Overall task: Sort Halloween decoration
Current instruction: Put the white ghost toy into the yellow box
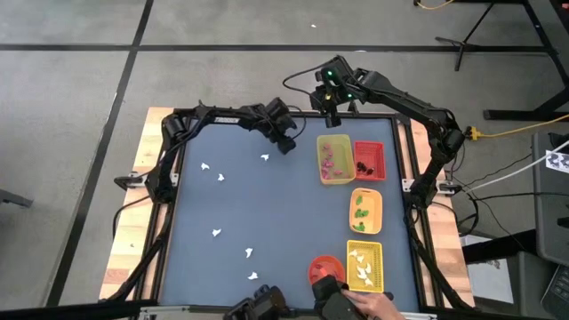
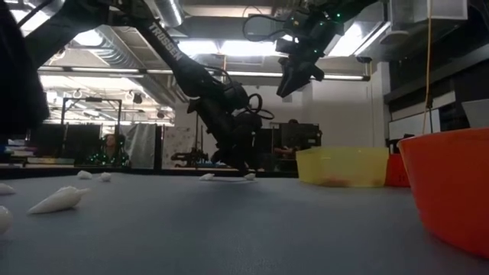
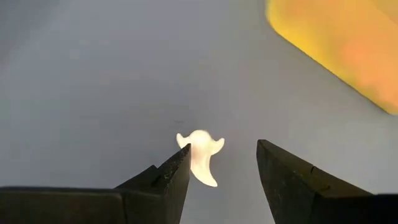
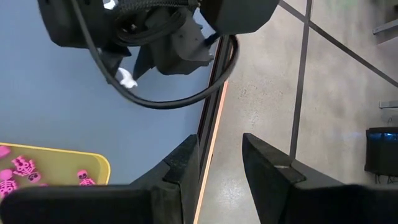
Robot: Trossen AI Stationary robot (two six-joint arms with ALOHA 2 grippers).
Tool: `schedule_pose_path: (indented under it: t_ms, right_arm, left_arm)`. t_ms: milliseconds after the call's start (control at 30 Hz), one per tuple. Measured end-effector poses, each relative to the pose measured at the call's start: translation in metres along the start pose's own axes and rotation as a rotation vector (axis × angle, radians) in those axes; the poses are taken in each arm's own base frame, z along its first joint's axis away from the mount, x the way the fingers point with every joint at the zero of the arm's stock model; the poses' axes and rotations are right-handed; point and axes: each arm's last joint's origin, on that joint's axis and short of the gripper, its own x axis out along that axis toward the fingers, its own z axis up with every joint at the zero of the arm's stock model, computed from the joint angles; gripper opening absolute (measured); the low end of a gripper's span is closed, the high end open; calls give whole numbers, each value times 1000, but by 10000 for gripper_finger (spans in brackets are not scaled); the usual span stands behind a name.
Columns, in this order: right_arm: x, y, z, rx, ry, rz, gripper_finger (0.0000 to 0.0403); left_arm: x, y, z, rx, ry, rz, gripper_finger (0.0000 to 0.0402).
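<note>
Arms: dark, jointed, glossy; white "TROSSEN" lettering on the left one.
Cables: black loops beside each wrist.
Lights: green glow on right arm.
Left tool [image 3: 217, 168]: two dark wedge fingers.

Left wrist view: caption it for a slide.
Open left gripper low over the table, straddling a white ghost, yellow tray beyond.

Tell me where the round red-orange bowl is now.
In the high view, the round red-orange bowl sits at the table's near right, just left of the yellow rectangular tray holding white ghosts.
</note>
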Motion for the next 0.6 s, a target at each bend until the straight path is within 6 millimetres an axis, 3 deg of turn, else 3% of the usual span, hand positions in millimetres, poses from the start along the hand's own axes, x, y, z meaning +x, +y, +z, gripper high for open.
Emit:
schedule_pose_path:
  t_ms: [233, 600]
  right_arm:
    - [0, 0, 0, 0, 0, -1, 122]
    - [0, 1, 0, 41, -7, 18, 122]
  left_arm:
    - [-4, 12, 0, 55, 7, -129, 167]
    - [-7, 11, 4, 69, -24, -84, 167]
